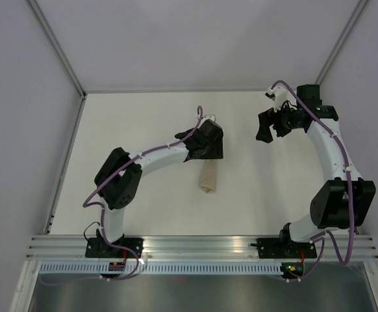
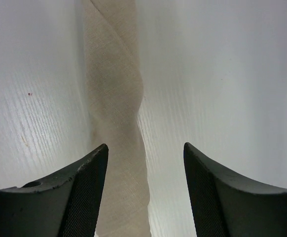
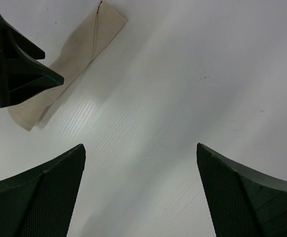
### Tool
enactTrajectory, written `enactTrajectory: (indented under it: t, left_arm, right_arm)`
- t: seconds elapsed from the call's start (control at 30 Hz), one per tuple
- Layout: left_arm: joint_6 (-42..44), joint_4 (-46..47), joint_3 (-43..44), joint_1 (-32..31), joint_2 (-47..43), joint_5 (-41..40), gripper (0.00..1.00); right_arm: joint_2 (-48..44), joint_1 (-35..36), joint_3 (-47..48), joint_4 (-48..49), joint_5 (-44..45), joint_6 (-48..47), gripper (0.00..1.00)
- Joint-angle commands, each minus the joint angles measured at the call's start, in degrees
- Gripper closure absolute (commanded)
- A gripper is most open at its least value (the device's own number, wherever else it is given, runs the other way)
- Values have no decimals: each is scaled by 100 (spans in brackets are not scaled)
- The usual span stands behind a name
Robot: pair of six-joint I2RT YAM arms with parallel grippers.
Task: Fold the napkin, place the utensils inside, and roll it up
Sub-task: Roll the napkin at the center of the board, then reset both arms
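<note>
Both open, L jaws straddling rolled napkin [image 2: 115,98] on table [image 1: 137,120], R jaws well apart from it

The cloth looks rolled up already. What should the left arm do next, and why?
Probably lift the left gripper straight up and away. Its jaws stand open on either side of the napkin, which lies rolled on the table, not clamped, so the roll seems finished.
</note>
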Motion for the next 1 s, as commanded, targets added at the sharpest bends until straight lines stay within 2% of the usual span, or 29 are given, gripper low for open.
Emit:
enactTrajectory:
  t: [0.0, 0.13, 0.2, 0.4, 0.67, 0.8, 0.97]
  left_arm:
    - [511, 104, -155, 138, -719, 285, 32]
    - [818, 112, -481, 375, -1449, 425, 28]
    - [1063, 112, -778, 551, -1774, 504, 1]
    - [1626, -141, -1693, 1026, -3644, 707, 0]
    - [1873, -388, -2914, 1070, -5525, 479, 0]
    - [2129, -704, -3092, 1079, -5994, 312, 0]
    - [2233, -863, -3144, 1087, -6345, 628, 0]
  right_arm:
    - [-207, -31, -17, 188, 57, 268, 2]
    - [-382, -119, -25, 345, 49, 540, 2]
    - [-523, -163, -60, 477, 13, 786, 2]
    - [-1111, -444, -648, 942, -154, 1305, 2]
    - [-2078, -593, -1588, 1672, 390, 1754, 2]
    - [-2553, -611, -1897, 1945, 672, 1965, 2]
    - [-2703, -611, -2081, 2051, 699, 2044, 2]
